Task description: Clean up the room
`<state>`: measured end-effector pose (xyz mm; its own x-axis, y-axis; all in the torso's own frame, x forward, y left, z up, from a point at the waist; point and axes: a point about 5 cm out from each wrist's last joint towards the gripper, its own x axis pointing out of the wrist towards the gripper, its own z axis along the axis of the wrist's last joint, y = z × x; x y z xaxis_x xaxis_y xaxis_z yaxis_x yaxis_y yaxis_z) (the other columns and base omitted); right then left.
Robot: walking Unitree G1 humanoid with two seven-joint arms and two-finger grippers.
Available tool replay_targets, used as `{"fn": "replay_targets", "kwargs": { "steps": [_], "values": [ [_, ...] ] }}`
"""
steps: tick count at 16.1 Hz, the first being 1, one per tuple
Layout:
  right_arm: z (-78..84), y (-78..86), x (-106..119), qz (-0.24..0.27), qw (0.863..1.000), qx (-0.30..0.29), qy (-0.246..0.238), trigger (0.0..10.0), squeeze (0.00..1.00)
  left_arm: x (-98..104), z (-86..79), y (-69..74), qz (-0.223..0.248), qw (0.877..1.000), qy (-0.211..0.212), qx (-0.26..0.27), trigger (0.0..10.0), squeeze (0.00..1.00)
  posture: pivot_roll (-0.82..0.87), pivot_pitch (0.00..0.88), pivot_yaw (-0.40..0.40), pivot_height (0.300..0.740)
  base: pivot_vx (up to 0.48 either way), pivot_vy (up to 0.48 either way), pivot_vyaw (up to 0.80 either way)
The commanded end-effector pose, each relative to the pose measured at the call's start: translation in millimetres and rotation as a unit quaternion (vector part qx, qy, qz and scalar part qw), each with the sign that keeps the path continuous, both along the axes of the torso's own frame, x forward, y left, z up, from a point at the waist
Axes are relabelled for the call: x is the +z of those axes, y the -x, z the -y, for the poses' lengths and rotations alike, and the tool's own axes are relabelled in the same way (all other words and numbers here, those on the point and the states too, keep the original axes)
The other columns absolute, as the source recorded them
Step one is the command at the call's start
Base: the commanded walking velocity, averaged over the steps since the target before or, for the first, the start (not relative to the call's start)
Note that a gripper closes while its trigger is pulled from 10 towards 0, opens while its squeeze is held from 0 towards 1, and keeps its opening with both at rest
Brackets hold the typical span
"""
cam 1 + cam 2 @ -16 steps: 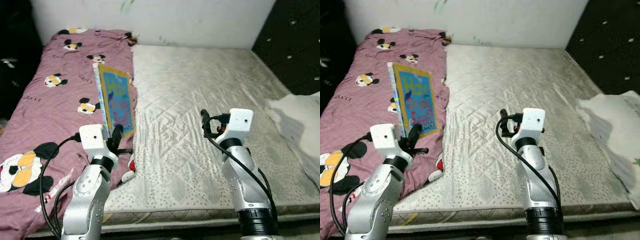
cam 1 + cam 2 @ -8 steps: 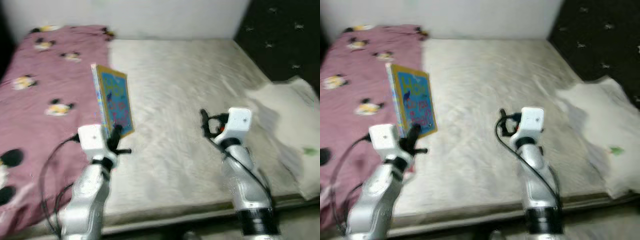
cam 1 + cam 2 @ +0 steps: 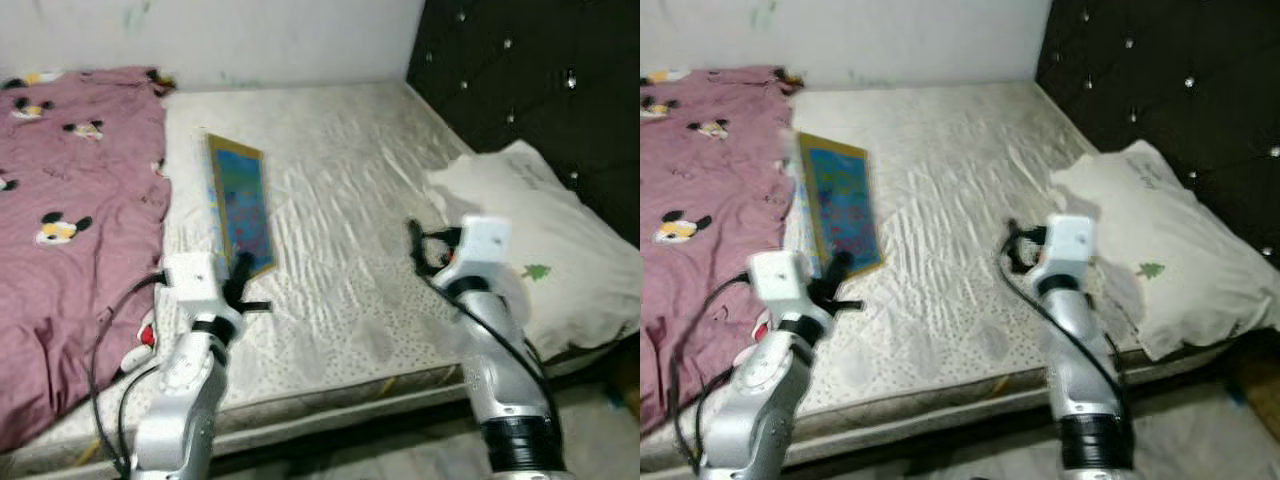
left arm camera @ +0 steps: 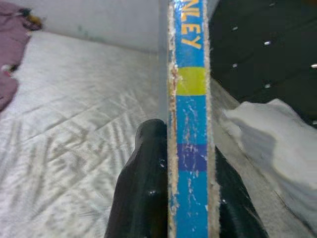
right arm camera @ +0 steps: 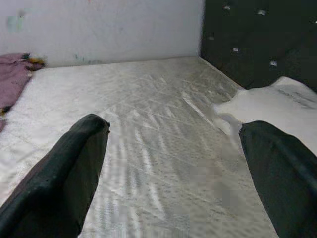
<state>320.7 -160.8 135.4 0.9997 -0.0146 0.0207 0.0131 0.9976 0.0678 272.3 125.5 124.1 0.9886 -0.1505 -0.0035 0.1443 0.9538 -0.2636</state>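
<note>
The thin blue, yellow-bordered picture book (image 3: pixel 240 205) stands upright above the quilted grey mattress (image 3: pixel 340 190), clamped in the left end effector (image 3: pixel 240 272). The right end effector (image 3: pixel 418 245) hovers spread apart. The crumpled mauve cartoon-mouse blanket (image 3: pixel 70 200) and white pillow (image 3: pixel 530 240) look untidied; most remains.

Left hand (image 3: pixel 240 275) raised, apparently clamped; right hand (image 5: pixel 173 163) raised, fingers spread.

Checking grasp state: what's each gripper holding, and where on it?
Left gripper is shut on the book, pinching its lower edge, with the book standing upright above the mattress. Right gripper is open, holding nothing.
</note>
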Motion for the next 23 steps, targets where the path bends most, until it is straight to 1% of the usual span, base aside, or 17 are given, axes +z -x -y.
{"fn": "replay_targets", "kwargs": {
  "steps": [1, 5, 7, 8, 11, 12, 23],
  "values": [
    [-4.4, -0.6, 0.4, 0.002, 1.0, 0.009, -0.003, 10.0, 0.0, 8.4, -0.8, -1.5, 0.022, 1.0, 0.006, 0.01, 10.0, 0.0, -0.05, 0.065, -0.037, 0.74, 0.0, 0.0, 0.0],
    [-7.7, -0.9, -0.6, 0.001, 1.0, 0.018, -0.009, 10.0, 0.0, 8.7, -1.8, -2.3, 0.025, 1.0, 0.01, 0.014, 10.0, 0.0, -0.05, 0.055, -0.039, 0.74, 0.0, 0.0, 0.0],
    [-8.0, -1.3, -0.3, 0.002, 1.0, 0.023, 0.002, 10.0, 0.0, 10.0, -1.6, -2.6, 0.031, 0.999, 0.005, 0.012, 10.0, 0.0, -0.05, 0.048, -0.04, 0.74, 0.0, 0.0, 0.0],
    [-9.4, -1.5, 1.3, 0.008, 1.0, 0.029, 0.009, 10.0, 0.0, 10.2, -0.9, -2.6, 0.032, 0.999, 0.005, 0.011, 10.0, 0.0, -0.05, 0.048, -0.04, 0.74, 0.0, 0.0, 0.58],
    [-10.1, -2.7, 2.3, 0.011, 0.999, 0.032, 0.011, 10.0, 0.0, 9.6, 0.3, -3.6, 0.03, 0.999, 0.007, 0.011, 10.0, 0.0, -0.05, 0.04, -0.044, 0.74, 0.0, 0.0, 0.79],
    [-10.2, -2.6, 2.0, 0.011, 0.999, 0.033, 0.01, 10.0, 0.0, 9.3, 0.4, -3.7, 0.029, 0.999, 0.007, 0.011, 10.0, 0.0, -0.05, 0.04, -0.044, 0.74, 0.0, 0.0, 0.0],
    [-8.6, -2.4, -0.3, 0.007, 1.0, 0.026, 0.009, 10.0, 0.0, 8.6, 1.4, -5.3, 0.027, 1.0, 0.01, 0.011, 10.0, 0.0, -0.06, 0.044, -0.041, 0.74, 0.0, -0.294, 0.0]
  ]
}}
